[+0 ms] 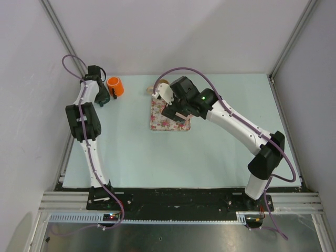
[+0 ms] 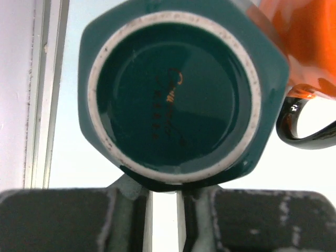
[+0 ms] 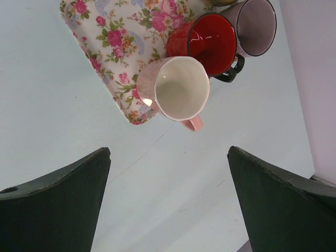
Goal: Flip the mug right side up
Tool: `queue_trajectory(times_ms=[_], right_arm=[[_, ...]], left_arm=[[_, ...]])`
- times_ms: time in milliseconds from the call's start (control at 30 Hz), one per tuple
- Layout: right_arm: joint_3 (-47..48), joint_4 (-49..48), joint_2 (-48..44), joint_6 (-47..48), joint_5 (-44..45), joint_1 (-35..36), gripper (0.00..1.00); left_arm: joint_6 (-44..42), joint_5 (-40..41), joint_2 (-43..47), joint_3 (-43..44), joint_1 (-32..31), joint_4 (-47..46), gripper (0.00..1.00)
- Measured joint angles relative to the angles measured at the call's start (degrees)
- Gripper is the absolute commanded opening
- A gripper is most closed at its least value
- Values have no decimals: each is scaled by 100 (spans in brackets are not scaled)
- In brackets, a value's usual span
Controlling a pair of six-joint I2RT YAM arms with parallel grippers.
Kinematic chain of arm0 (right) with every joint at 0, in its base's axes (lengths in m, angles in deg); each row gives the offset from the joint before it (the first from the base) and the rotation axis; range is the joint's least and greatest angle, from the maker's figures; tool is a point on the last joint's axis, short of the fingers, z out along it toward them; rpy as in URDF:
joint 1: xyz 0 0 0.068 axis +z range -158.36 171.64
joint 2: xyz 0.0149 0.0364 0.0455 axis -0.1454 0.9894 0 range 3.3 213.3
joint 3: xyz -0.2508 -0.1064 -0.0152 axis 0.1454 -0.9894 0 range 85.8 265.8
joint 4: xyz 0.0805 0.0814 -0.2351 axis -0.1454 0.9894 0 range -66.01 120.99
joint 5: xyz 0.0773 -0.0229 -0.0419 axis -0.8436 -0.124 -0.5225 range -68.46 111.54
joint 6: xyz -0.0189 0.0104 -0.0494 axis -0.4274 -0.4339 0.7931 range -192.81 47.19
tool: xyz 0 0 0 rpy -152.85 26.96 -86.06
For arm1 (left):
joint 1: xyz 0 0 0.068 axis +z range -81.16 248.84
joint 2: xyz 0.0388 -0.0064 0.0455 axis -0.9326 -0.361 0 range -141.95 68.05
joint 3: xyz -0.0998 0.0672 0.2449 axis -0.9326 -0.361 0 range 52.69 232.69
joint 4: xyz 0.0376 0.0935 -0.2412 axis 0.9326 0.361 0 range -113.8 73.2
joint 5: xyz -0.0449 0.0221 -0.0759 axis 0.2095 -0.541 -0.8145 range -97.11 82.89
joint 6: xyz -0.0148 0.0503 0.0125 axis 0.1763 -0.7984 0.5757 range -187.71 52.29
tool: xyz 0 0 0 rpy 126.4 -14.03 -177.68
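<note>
A dark teal mug [image 2: 173,94] stands upside down, its base with a white foot ring facing my left wrist camera. My left gripper [image 2: 164,202] has its jaws narrowly apart, with the tips against the mug's near side. The mug's handle is hidden there. In the top view the left gripper [image 1: 103,97] sits at the far left back of the table and covers most of the mug. My right gripper [image 3: 168,152] is wide open and empty, hovering over the table beside the floral tray [image 3: 105,37].
An orange mug [image 1: 115,85] with a black handle [image 2: 307,128] stands right beside the teal mug. A pink mug [image 3: 181,89], a red mug [image 3: 212,44] and a mauve mug [image 3: 256,26] stand upright at the tray's edge. The left wall is close.
</note>
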Motion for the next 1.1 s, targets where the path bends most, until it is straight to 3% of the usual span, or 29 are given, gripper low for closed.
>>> queue_trajectory(times_ms=[200, 333, 467, 633, 767, 900, 1100], right_arm=[[-11, -4, -11, -74, -46, 7, 99], [-356, -212, -291, -175, -249, 20, 99], [-1263, -903, -1082, -195, -592, 31, 99], [-2643, -2612, -2297, -247, -1169, 20, 99], [-3425, -4251, -2645, -391, -1685, -39, 99], [-3882, -5744, -2400, -509, -2205, -186, 99], [-4059, -7429, -1956, -785, -2710, -374, 99]], left_arm=[[-181, -271, 68, -101, 35, -37, 0], [-273, -787, 684, -898, 92, -31, 0], [-317, -1456, 1856, -2068, 118, 240, 0], [-306, -2485, 3788, -3165, 92, 566, 0], [-295, -3530, 5121, -3348, -15, 839, 0], [-234, -4743, 5810, -3346, -258, 1010, 0], [35, -6083, 6137, -3346, -737, 1274, 0]])
